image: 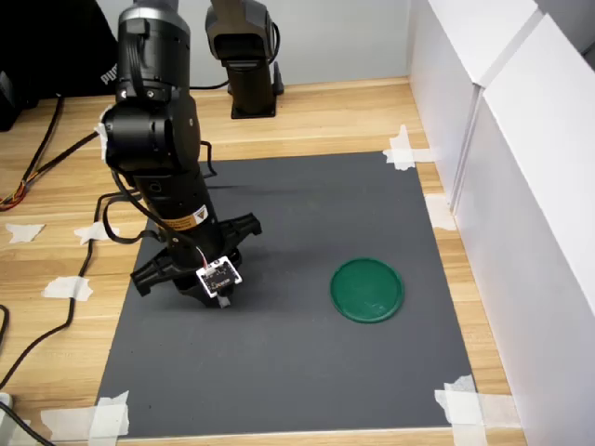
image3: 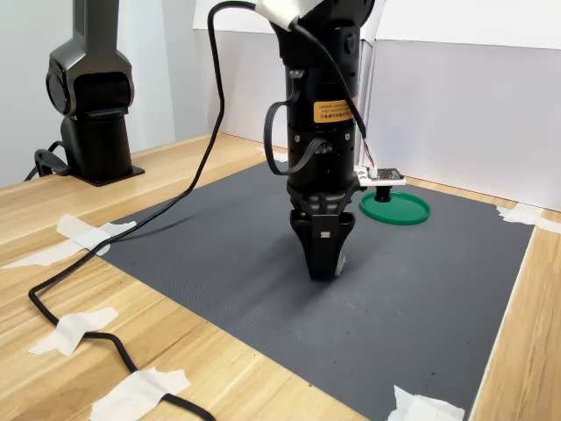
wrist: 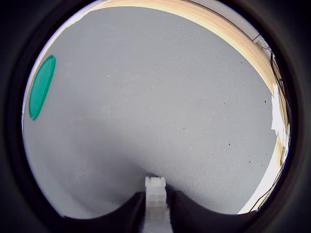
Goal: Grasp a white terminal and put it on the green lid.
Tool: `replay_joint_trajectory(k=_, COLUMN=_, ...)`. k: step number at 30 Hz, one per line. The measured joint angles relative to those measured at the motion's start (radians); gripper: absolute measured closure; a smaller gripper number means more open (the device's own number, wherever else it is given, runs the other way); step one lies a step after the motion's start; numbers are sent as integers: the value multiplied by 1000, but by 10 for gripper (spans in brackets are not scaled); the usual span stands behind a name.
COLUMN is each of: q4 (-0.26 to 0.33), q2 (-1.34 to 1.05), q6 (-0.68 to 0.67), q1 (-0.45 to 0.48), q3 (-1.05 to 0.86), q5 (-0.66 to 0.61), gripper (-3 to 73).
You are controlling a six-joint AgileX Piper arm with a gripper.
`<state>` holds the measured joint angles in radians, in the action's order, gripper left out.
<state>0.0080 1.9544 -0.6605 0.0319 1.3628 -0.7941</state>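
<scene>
While low over the dark mat (image: 307,353) | gripper (wrist: 156,206) fingers closing w/ white terminal (wrist: 155,188) btwn tips | green lid (image: 367,289) flat on mat, well apart, first exterior view's right.

One white terminal (wrist: 155,189), one green lid (image: 367,289), one pincer (image3: 325,267).

Gripper (wrist: 156,206) fingertips cut off in wrist view; white terminal (wrist: 155,190) partly hidden.
</scene>
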Motion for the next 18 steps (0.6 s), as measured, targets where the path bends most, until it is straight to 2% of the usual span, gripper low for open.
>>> replay_joint_trajectory(k=2, q4=-8, q2=0, q6=0, q1=0, q3=0, q5=-2, gripper=603)
replay_joint_trajectory(k=13, q4=-8, q2=-10, q6=0, q1=-1, q3=0, q5=-34, gripper=608)
replay_joint_trajectory(k=18, q4=-67, q2=-70, q6=-46, q1=-30, q3=0, q5=-71, gripper=608)
